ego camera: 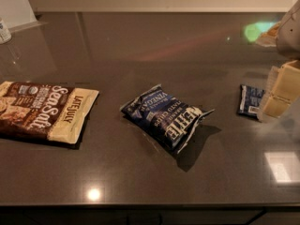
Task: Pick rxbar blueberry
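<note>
A dark, glossy counter (140, 55) is seen from above and slightly in front. At the far right edge, the robot's gripper (280, 95) is seen as a cream-coloured blocky shape, held well above the counter surface. Whether it is released or clenched cannot be told from this angle, and nothing is seen lifted in it.

Just to the left of the gripper, a small flat dark blue bar (248, 99) lies on the counter, with a small white patch near its lower corner. The bar's right edge is met by the gripper in the view; whether the two are actually touching cannot be told.

Near the middle of the counter, well apart from the bar, a larger crumpled dark blue chip bag (164, 116) with white lettering is laid at an angle. At the left, a brown and cream snack bag (44, 110) is laid flat. A green glare (255, 30) is reflected on the counter near the top right.
</note>
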Controlling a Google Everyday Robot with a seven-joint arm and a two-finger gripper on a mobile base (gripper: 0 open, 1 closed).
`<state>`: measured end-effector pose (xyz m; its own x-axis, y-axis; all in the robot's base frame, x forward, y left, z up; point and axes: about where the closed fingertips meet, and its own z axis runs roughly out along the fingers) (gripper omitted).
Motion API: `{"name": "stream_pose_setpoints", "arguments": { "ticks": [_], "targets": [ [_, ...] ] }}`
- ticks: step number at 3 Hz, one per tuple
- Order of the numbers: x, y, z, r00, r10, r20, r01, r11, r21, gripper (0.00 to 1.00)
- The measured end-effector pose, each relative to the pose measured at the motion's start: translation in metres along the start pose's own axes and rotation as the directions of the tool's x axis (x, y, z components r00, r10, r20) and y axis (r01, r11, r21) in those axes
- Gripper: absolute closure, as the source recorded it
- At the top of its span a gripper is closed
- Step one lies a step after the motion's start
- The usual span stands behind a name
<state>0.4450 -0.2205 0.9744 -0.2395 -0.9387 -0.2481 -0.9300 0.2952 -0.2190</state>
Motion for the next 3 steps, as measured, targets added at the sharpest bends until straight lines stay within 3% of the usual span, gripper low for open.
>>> {"name": "stream_pose_setpoints", "arguments": {
  "ticks": [2,3],
  "targets": [
    [0.018,-0.039,0.021,0.982,0.106,0.159,-0.101,0.9941,-0.04,0.0],
    [0.041,-0.072,0.048,0.956,0.116,0.269,-0.111,0.9932,-0.034,0.0]
  ]
}}
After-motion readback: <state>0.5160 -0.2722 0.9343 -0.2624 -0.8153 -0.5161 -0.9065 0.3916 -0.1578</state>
